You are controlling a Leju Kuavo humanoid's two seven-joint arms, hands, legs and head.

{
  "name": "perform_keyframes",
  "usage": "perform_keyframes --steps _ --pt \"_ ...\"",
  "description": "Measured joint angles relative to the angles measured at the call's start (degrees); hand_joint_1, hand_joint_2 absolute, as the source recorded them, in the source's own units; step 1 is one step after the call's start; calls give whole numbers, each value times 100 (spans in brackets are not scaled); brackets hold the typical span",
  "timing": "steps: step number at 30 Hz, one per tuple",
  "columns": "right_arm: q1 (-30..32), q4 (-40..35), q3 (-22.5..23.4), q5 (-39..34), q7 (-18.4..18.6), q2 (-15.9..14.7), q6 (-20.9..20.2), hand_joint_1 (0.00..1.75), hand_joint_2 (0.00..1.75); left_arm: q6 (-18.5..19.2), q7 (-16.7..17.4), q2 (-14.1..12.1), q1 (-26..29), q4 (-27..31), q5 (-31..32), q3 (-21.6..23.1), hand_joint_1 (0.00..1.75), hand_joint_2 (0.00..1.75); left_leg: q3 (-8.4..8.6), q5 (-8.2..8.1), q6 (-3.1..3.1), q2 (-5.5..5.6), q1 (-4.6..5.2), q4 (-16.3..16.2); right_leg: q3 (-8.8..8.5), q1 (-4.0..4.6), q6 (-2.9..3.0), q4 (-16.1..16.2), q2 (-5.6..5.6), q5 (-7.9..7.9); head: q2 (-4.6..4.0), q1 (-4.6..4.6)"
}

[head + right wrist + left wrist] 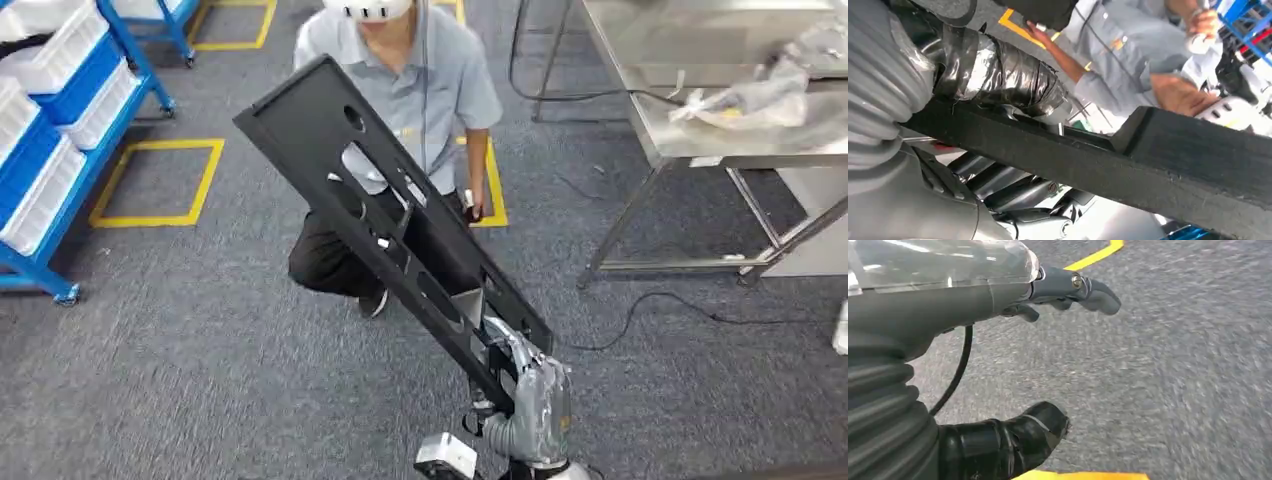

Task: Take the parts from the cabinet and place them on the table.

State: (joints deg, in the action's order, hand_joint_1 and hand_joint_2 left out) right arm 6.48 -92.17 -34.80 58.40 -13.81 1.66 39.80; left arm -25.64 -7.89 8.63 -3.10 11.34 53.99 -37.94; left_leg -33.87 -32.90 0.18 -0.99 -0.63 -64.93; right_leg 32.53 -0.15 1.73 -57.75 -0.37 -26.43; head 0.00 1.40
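A long black panel [300, 130] with several cut-outs slants up and away from me over the carpet. My right hand [530, 400] grips its near end from below. In the right wrist view the taped thumb [998, 70] presses on the panel's black edge [1148, 160]. A steel table [720, 40] stands at the far right. My left hand [1013, 295] hangs over the grey carpet with its fingers apart and nothing in it.
A person [410, 80] in a grey shirt crouches right behind the panel, close to its far end. A blue rack [90, 60] with white bins is at the left. Plastic-wrapped items [760, 95] lie on the table. A black cable [650, 300] runs across the floor.
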Motion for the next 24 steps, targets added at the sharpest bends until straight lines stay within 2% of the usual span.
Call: perform_keyframes --steps 2,3,4,5,6,7,8,9,10,12,13,14,15,17,18,19,20,22,23,24 --pt "7 4 4 0 0 0 2 175 175 0 0 2 12 0 0 -7 0 175 -413 -351 -31 43 -8 -852 0 7 15 -7 81 -9 0 0" --pt "18 4 4 2 4 0 2 175 175 0 0 2 22 0 0 -7 0 175 -546 -367 -42 43 -11 -1092 3 9 16 -19 139 -10 0 0" --pt "23 4 4 2 9 0 2 175 175 0 0 2 24 0 0 -9 0 175 -531 -224 -47 43 -16 -1021 1 7 14 -33 197 -17 0 0" --pt "23 4 7 2 15 0 2 175 175 2 0 2 22 0 2 -11 0 175 -381 45 -44 45 -21 -661 -2 -2 1 -59 264 -31 0 0" --pt "25 4 9 2 20 0 2 175 175 0 2 0 23 2 0 -17 0 175 -160 339 -42 73 -29 -156 -5 -11 -20 -94 327 -55 0 0" --pt "26 4 11 0 22 0 2 175 175 0 0 -2 25 2 2 -20 0 175 53 567 -39 172 -47 321 -4 -20 -46 -139 376 -84 0 0" --pt "29 4 18 0 24 0 2 175 175 2 2 -2 42 0 2 -24 0 175 123 459 -36 405 -59 455 39 -7 -80 -169 405 -106 0 5" --pt "23 2 22 0 24 0 2 175 175 2 0 -2 37 2 2 -28 0 175 123 473 -7 426 -58 538 89 8 -106 -241 449 -117 0 0" --pt "33 0 26 0 24 0 4 175 175 2 -2 -2 17 2 4 -31 0 175 105 475 4 393 -45 522 108 -11 -139 -228 471 -101 0 9" --pt "59 0 44 0 26 0 4 175 175 0 0 -2 6 2 11 -35 0 175 119 502 86 313 -35 540 108 -12 -210 -180 558 -67 0 2" --pt "72 -4 55 0 31 0 7 175 175 0 2 11 14 2 11 -39 0 175 146 541 146 243 -67 597 122 -26 -225 -233 492 -114 0 0" --pt "73 -17 66 2 33 -2 7 175 175 -4 0 7 14 2 18 -44 0 175 157 544 185 207 -58 621 191 -2 -245 -406 261 -250 0 24" --pt "70 -24 70 2 33 0 7 175 175 -4 0 9 15 2 17 -52 0 175 157 546 207 163 -51 622 345 -7 -272 -719 163 -442 0 18" --pt "81 -26 74 2 35 0 7 175 175 -4 0 9 18 2 20 -76 0 175 154 532 227 54 -28 622 785 -22 -302 -1625 94 -845 0 18" --pt "88 -24 87 2 39 -2 7 175 175 -4 0 7 21 2 20 -92 0 175 154 526 226 2 -20 621 935 -22 -305 -1911 90 -905 0 20" --pt "96 -26 96 2 46 -2 7 175 175 -4 0 7 20 2 20 -107 0 175 160 522 227 -44 -13 621 938 -22 -301 -1901 85 -821 0 20" --pt "99 -26 101 2 50 -2 7 175 175 -4 0 9 18 2 20 -116 0 175 171 510 229 -88 -6 621 805 -20 -286 -1622 71 -610 0 20" --pt "99 -28 107 2 50 -2 7 175 175 -4 0 11 13 2 20 -120 0 175 225 483 210 -160 6 621 258 7 -212 -588 -32 -98 0 18" --pt "95 -39 107 4 50 -2 7 175 175 -4 0 20 15 2 20 -120 0 175 243 468 194 -184 5 627 48 70 -151 -165 -272 -93 0 20" --pt "98 -46 109 4 50 -2 7 175 175 -4 0 26 13 2 20 -122 0 175 241 457 162 -211 36 622 48 104 -118 -134 -274 -75 0 11"
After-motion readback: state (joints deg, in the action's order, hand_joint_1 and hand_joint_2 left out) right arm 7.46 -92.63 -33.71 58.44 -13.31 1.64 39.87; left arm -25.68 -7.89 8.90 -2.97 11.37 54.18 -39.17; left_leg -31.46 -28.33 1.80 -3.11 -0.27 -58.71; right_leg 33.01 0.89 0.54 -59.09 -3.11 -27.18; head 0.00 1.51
